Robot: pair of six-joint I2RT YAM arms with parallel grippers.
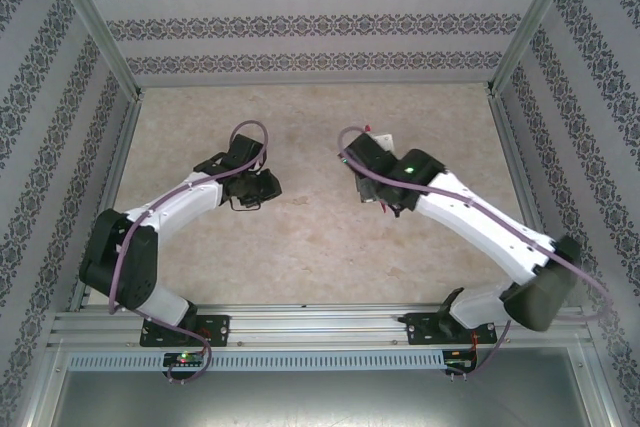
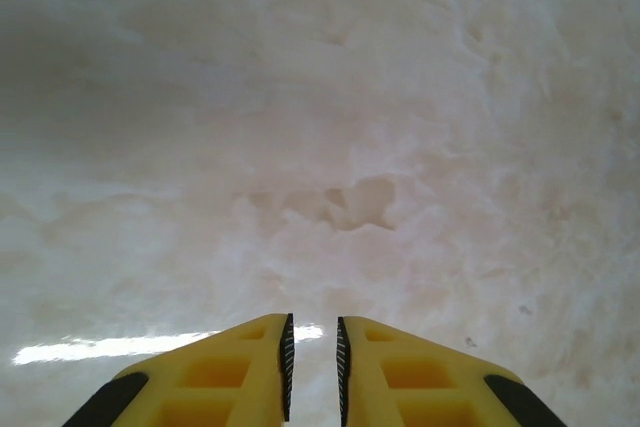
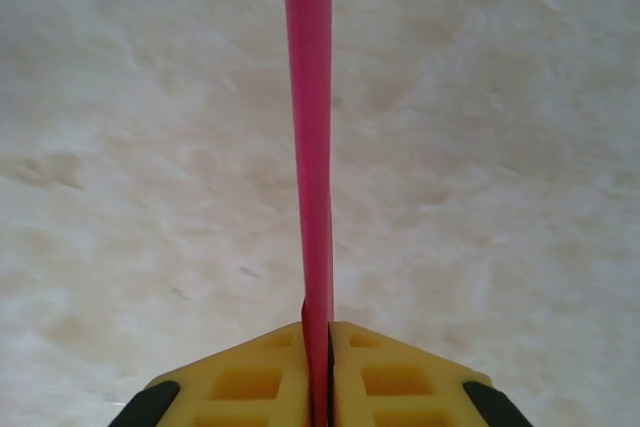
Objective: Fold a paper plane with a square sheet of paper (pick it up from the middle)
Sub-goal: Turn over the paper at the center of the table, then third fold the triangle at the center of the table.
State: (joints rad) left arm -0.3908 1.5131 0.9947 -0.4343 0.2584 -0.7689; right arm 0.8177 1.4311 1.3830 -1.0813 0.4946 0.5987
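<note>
The right end effector (image 3: 328, 335) is clenched on the pink paper (image 3: 308, 97) (seen edge-on, a thin strip), whose long axis runs straight away from the grip above the mottled bench (image 3: 500, 147). The left end effector (image 2: 312, 337), jaws slightly parted, grips nothing.

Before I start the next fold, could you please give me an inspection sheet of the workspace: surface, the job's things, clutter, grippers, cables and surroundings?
Surface: beige mottled table with faint marks.
Job's things: pink paper, seen edge-on and standing up from the right gripper; how far it is folded cannot be told.
Clutter: nothing seen.
Grippers: right gripper shut on the pink paper; left gripper above the table, jaws slightly apart, nothing between them.
Cables: purple cables run along both arms, with a loop near each wrist.
Surroundings: patterned walls on three sides; metal rail at the near edge, carrying both arm bases.
</note>
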